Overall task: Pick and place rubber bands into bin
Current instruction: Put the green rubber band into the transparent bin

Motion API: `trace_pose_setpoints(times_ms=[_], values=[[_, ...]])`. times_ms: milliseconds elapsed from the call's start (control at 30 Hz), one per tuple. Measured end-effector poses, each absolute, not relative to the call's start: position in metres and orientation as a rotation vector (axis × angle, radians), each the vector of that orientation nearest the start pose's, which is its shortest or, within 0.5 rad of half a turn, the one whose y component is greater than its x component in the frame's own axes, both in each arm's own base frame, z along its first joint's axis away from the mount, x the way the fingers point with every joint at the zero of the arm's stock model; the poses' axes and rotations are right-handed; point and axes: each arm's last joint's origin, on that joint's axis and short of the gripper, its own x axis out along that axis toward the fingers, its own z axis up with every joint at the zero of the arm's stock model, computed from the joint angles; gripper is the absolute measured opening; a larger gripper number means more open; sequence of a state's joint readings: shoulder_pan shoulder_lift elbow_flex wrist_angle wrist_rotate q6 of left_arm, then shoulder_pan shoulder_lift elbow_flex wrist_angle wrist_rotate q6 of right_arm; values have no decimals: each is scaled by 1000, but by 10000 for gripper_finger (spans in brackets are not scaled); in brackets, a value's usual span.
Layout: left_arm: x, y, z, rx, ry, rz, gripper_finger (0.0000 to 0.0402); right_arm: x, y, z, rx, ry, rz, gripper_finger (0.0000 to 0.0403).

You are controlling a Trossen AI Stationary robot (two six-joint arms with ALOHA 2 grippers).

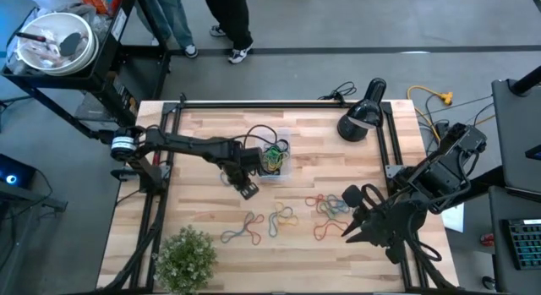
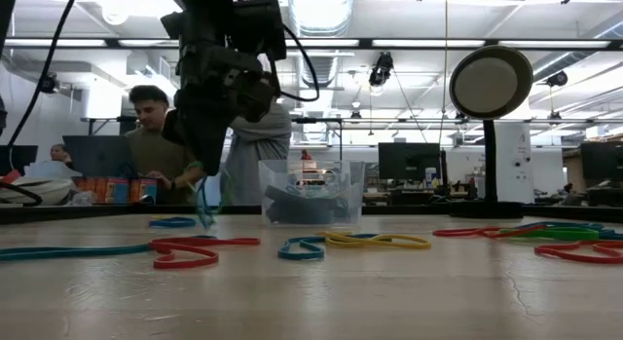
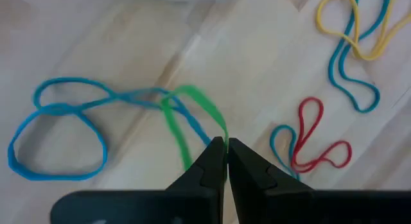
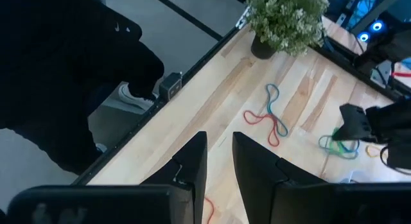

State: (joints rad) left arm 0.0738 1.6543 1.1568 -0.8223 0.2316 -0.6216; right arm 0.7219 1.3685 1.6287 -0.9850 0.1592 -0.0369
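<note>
Wooden tabletop (image 1: 203, 215) leaves bare boards along its near-left part beside the potted plant (image 1: 186, 257). Left gripper (image 3: 225, 144), jaws pinched on a green rubber band (image 3: 186, 115), hangs just beside the clear bin (image 1: 272, 158). Loose rubber bands (image 1: 283, 219) lie mid-table. Right gripper (image 4: 219, 144), narrowly parted and holding nothing, sits at the right edge.

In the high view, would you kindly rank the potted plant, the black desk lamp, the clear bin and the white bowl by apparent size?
1. White bowl, though it sits off the table
2. Potted plant
3. Black desk lamp
4. Clear bin
Bowl and plant look close.
</note>
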Motion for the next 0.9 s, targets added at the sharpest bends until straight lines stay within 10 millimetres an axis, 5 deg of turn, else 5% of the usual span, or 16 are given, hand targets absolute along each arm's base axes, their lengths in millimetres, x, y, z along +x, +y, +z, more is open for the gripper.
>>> trace_pose_setpoints(times_ms=[433, 900], values=[[313, 6, 201, -643, 1345, 249, 0, 201, 171, 414, -325, 682, 538, 68], [321, 2, 167, -619, 1475, 192, 0, 201, 171, 413, -333, 683, 540, 68]])
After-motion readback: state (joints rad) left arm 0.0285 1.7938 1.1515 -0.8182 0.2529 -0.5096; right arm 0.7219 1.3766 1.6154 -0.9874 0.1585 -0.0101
